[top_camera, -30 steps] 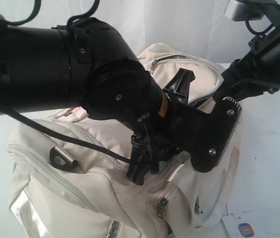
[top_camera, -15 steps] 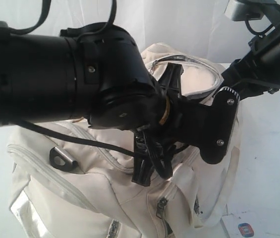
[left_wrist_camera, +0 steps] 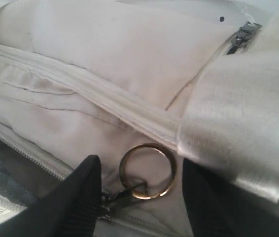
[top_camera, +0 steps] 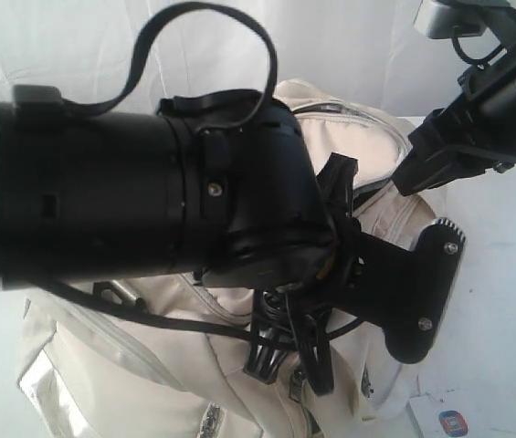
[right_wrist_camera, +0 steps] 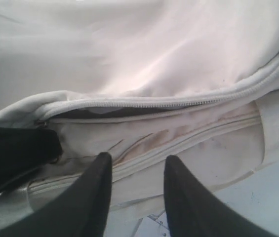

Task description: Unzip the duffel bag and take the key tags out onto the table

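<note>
The cream duffel bag (top_camera: 102, 365) fills the middle of the exterior view, mostly behind my big black left arm (top_camera: 148, 201). In the left wrist view my left gripper (left_wrist_camera: 141, 163) stands open around a brass ring (left_wrist_camera: 147, 170) hooked to a dark zipper pull (left_wrist_camera: 114, 200); neither finger pinches the ring. A webbing strap (left_wrist_camera: 238, 123) lies beside it. My right gripper (right_wrist_camera: 137, 165) is part open at a seamed edge of the duffel bag (right_wrist_camera: 179, 143), below a partly open zipper (right_wrist_camera: 129, 104). The key tags are hidden.
A white card with a red-blue logo (top_camera: 452, 422) lies on the white table (top_camera: 504, 301) at the bag's front right corner. My right arm (top_camera: 477, 119) comes in from the top right. A second zipper slider (left_wrist_camera: 243, 34) sits further along the bag.
My left arm has swung lower and across the bag, covering more of it, and its jaws have widened a little. The right arm has not moved.
</note>
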